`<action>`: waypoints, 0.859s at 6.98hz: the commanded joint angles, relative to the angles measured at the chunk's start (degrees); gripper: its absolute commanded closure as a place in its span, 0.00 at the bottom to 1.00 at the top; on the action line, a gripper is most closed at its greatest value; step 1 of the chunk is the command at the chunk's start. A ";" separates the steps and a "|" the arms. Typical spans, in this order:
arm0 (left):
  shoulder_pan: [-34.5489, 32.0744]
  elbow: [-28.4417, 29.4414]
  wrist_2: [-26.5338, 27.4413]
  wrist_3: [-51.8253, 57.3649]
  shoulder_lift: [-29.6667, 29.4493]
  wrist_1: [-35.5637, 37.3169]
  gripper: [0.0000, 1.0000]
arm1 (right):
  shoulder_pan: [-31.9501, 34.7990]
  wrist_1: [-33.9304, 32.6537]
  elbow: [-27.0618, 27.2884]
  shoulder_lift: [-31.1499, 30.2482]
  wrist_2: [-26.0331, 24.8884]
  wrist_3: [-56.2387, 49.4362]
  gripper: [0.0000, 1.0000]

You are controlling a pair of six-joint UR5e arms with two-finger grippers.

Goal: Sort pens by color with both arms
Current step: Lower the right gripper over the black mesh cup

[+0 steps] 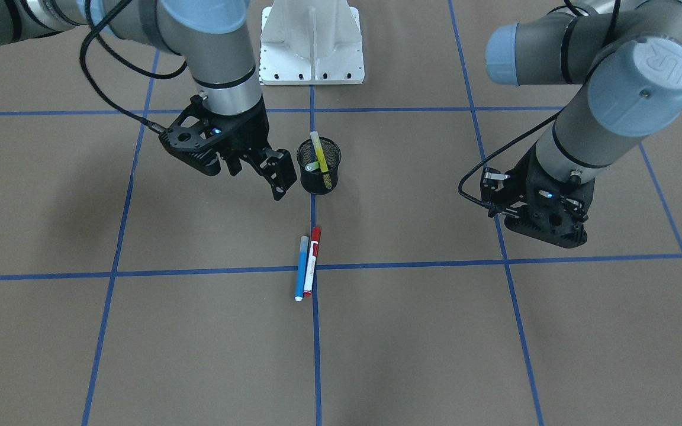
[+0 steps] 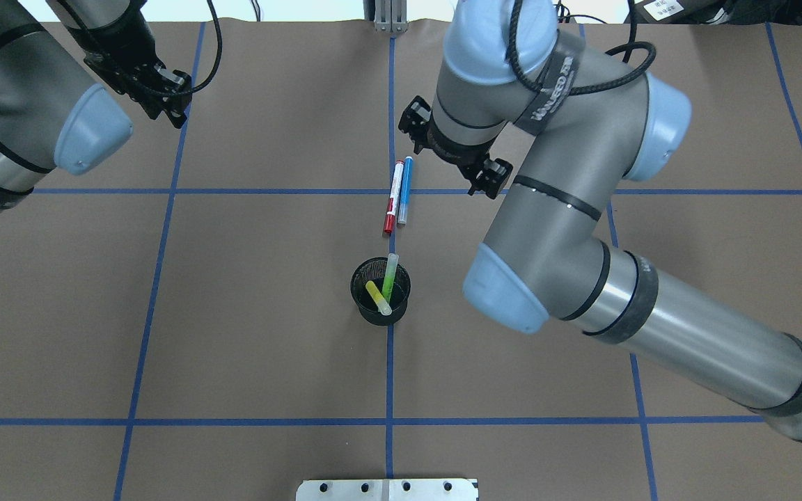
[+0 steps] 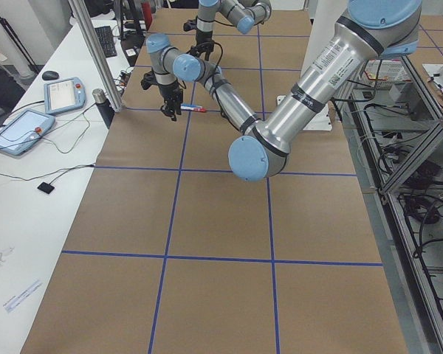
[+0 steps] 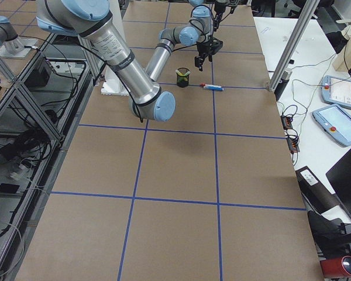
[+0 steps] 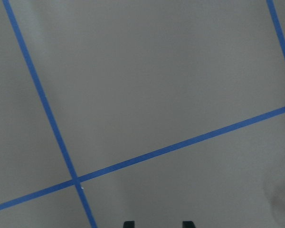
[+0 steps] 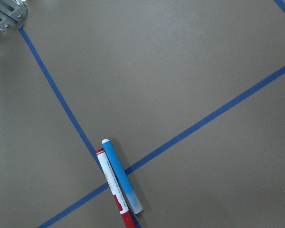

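The red pen [image 2: 394, 197] and the blue pen [image 2: 405, 190] lie flat on the table [image 2: 262, 334], side by side and touching. Their long axes run along the centre blue tape line [image 2: 390, 376], pointing away from the robot. The red pen's cap end points toward the robot, and the blue pen's white tip points away from it. The right arm [image 2: 554, 229] hangs above the table with its jaws apart and holding nothing. Both pens lie just beside these jaws, toward the robot's left and lower down; the wrist camera shows them at its lower edge. A black mesh cup [image 2: 366, 309] stands upright on the same tape line, nearer the robot than those jaws. A yellow pen [image 2: 377, 298] and a green pen [image 2: 390, 275] lean inside it. The left arm [image 2: 18, 90] has its jaws parted and empty over a crossing of tape lines, well apart from the pens and the cup.
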 commanded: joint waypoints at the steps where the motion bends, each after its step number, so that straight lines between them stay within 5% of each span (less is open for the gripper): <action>1: -0.58 -1.39 0.07 1.69 1.44 0.06 0.53 | -5.22 -2.48 -0.26 1.52 -5.31 3.18 0.02; 6: -0.58 -3.06 0.07 1.60 3.20 0.15 0.52 | -10.22 -2.75 -5.89 4.34 -7.84 -7.25 0.02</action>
